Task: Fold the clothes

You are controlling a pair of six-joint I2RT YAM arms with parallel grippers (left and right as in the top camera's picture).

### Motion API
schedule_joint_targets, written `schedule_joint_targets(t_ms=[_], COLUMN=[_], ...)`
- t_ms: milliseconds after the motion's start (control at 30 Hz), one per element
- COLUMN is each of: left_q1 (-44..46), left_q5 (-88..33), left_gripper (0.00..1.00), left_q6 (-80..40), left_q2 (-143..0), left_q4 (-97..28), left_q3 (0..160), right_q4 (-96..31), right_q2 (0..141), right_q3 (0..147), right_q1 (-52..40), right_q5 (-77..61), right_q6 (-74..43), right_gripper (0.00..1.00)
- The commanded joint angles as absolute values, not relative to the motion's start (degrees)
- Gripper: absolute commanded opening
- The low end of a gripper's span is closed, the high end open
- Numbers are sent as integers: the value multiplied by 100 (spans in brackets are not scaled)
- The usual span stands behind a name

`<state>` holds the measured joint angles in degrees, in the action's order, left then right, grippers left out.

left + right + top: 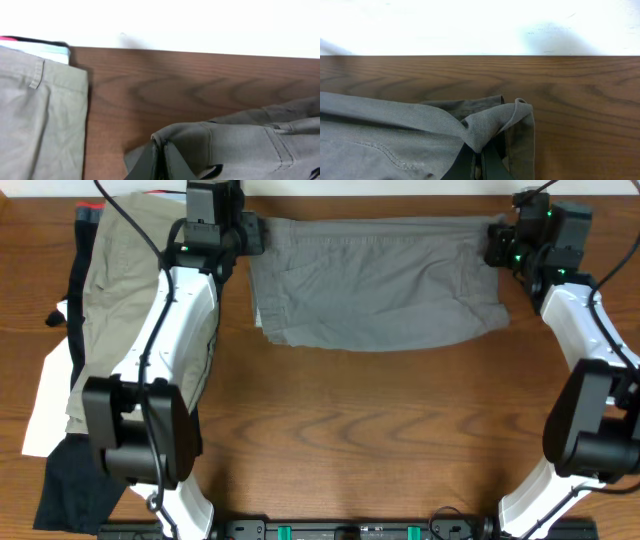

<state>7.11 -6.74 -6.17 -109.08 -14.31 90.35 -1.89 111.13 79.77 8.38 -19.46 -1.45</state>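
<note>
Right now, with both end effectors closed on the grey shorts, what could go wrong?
The right end effector pinches only a small bunched corner of the grey shorts, so the cloth may slip out when pulled. The khaki shorts lie close beside the left end effector; a sideways move might drag them.

In the overhead view, the far corners of the wrinkled grey cotton shorts (380,280) were covered by the left claw (159,146) and right claw (482,152). The lighter khaki-tan shorts (105,280) were partly hidden under the white left arm (170,320).
</note>
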Motion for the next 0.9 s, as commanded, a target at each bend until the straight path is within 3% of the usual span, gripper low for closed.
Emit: schedule_joint_targets(t_ms=[0,267,300,333,367,400,567,867], left_q1=[617,617,617,617,615,615,600,585], left_q5=[-438,-202,-202,-183,-176,-134,113,40], left_gripper=[6,6,7,40,64,96,98,98], left_q6=[-585,-582,-585,-582,-582,-585,-585,-587], left_q2=[-11170,-11756,-11806,-11869,-11902,-11928,-11843,-10936], left_q4=[-1278,-1144,-1085,-1013,-961,-904,-884,-2056], left_q3=[9021,9021,9021,9021,9021,9021,9111,9218], right_q4=[-45,624,790,934,1013,1098,961,-2091], right_q2=[11402,12105,12193,12263,12291,12293,12175,11620], right_q3=[8088,8088,8088,8090,8090,8090,8399,10018], right_q1=[792,674,644,607,582,552,530,523], right_q5=[-1754,-1758,-1758,-1758,-1754,-1728,-1699,-1743], right_q6=[-172,-167,-172,-172,-169,-172,-318,12], right_gripper=[1,1,11,55,93,99,99,99])
